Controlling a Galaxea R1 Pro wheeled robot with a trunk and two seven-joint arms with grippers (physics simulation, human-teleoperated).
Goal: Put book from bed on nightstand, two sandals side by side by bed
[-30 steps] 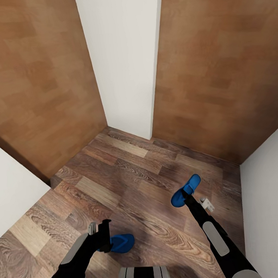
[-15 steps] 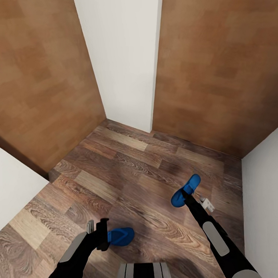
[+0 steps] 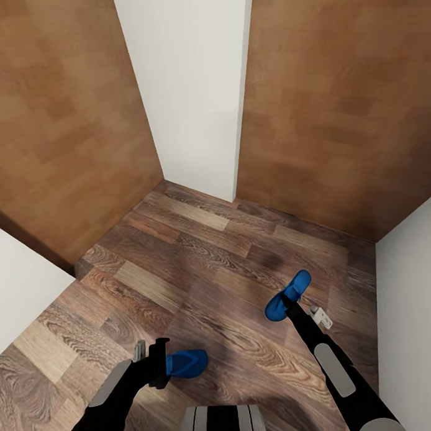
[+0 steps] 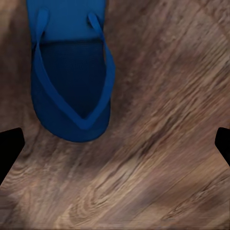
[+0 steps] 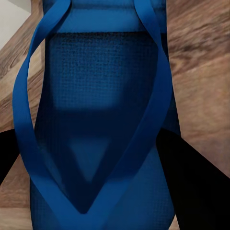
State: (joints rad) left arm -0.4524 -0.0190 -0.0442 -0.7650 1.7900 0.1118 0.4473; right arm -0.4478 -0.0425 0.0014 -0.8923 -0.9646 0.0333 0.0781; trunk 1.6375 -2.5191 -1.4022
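Two bright blue flat flip-flop sandals show: one [image 3: 288, 296] at lower right, pinched in the right gripper [image 3: 292, 309] with jaws closed on it; the other [image 3: 186, 362] at bottom centre, by the left gripper [image 3: 160, 365], jaws spread wide, above the wood-plank floor [image 3: 205, 272].

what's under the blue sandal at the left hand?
Brown wood-plank floor shows around the blue flip-flop sandal at the left hand. The sandal covers the boards directly beneath, so contact with the floor cannot be seen.
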